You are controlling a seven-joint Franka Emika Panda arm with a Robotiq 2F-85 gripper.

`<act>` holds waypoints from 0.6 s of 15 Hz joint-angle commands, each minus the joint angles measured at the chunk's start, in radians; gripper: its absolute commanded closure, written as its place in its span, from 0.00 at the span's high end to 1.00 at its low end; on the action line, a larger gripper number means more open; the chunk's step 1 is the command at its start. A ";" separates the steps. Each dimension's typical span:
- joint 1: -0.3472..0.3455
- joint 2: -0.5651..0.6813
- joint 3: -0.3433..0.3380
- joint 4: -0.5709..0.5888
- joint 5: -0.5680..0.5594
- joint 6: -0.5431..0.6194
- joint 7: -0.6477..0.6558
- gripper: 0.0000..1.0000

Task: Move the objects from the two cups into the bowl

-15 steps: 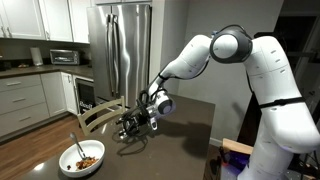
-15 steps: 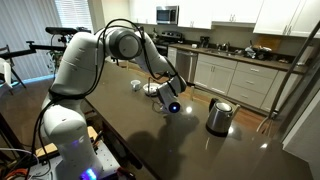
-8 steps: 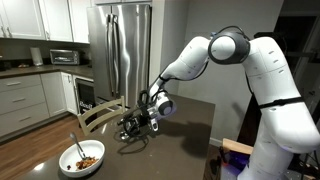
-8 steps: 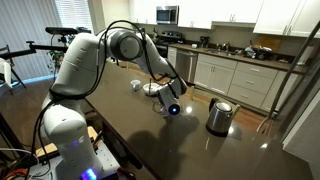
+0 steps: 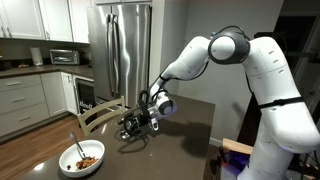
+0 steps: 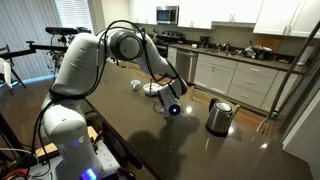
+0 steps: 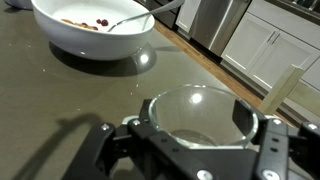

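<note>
In the wrist view a short clear glass tumbler (image 7: 205, 135) stands between my gripper's (image 7: 197, 112) two jaws, whose pads touch its sides; it looks empty. Beyond it the wide white bowl (image 7: 60, 35) holds small brown-orange bits (image 7: 85, 22) and a thin metal utensil (image 7: 130, 18). In an exterior view my gripper (image 5: 133, 126) is low over the dark table, with the bowl (image 5: 66, 163) at the near corner. In an exterior view a whitish cup (image 6: 137, 85) stands behind the arm, next to the bowl (image 6: 151, 89).
A steel kettle (image 6: 219, 116) stands on the dark table past the gripper. A wooden chair (image 5: 100, 112) is at the table's edge and a steel fridge (image 5: 125, 50) is behind it. Kitchen cabinets (image 6: 240, 75) line the far wall.
</note>
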 commanded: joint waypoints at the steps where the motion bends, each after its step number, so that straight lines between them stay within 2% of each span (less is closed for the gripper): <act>1: -0.001 -0.023 -0.002 -0.017 0.021 0.022 0.025 0.92; 3: -0.004 -0.021 -0.004 -0.017 0.021 0.020 0.028 1.00; 4: -0.005 -0.020 -0.005 -0.016 0.021 0.019 0.029 0.90; 6: -0.006 -0.017 -0.008 -0.014 0.021 0.019 0.036 0.94; 7: -0.005 -0.017 -0.009 -0.013 0.020 0.021 0.040 0.93; 9: 0.000 -0.022 -0.012 -0.013 0.019 0.036 0.040 0.99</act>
